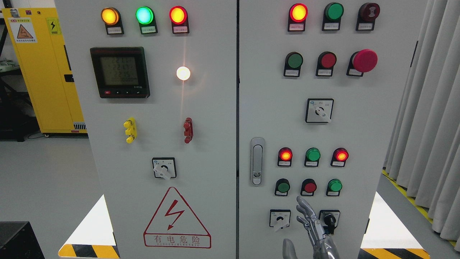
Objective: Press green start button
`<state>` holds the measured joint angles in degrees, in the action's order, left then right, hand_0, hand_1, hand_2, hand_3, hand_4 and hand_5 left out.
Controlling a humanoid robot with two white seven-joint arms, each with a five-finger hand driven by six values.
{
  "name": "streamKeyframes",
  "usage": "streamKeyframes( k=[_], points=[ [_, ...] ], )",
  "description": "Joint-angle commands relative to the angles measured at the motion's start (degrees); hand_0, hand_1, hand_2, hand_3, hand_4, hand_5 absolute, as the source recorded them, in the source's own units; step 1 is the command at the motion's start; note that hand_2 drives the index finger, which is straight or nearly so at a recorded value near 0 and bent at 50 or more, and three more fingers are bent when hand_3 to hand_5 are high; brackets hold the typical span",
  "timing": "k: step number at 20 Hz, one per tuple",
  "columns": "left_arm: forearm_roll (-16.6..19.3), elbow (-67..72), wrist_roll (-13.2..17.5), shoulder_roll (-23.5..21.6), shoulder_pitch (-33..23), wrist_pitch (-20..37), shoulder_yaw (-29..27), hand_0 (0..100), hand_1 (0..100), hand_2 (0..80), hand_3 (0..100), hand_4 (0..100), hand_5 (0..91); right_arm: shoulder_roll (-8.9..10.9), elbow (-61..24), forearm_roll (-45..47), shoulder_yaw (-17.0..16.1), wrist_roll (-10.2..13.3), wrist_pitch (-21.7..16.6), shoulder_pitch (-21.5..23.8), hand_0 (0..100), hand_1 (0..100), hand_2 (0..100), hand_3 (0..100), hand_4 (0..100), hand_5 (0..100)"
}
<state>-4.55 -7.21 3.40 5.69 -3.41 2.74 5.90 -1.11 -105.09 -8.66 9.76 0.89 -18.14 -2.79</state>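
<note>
Noted right hand point(308, 219) nearest, low on the right door point(359, 118) of the cabinet, near its bottom edge, fingers point(301, 203) straight, spread, pointing up, gripping nothing. Found lower-left green button point(283, 187) up-left of the fingertips, lower-right green button point(335, 185) up-right, red button point(309, 187) between the two, directly above the tips. Spotted upper green button point(295, 60) in the door's upper part, well apart. Could not read the labels, so could not settle which green one meant start. Saw no contact with any button; tips just below the red one. Judged the risks: a straight rise landing on red instead of green; spread fingers catching two buttons at once; wrist brushing black selector knob point(329, 219) just right of the hand, or white selector point(280, 220) just left. Logged pose: forearm entering at the bottom edge right of middle, hand upright, close to the door, touching or not unclear. Left hand out of view.
</note>
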Motion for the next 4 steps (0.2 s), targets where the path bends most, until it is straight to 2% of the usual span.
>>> streamKeyframes(
  k=[1,4],
  points=[
    [0.0,0.0,0.0,0.0,0.0,0.0,0.0,12,56,0.0,0,0,0.0,-0.73,-0.3,0.7,0.6,0.0,0.0,0.2,63,78,0,0,0,0],
    [0.0,0.0,0.0,0.0,0.1,0.0,0.0,12,56,0.0,0,0,0.0,-0.73,-0.3,0.6,0.6,0.0,0.1,0.2,62,78,0,0,0,0]
  ],
)
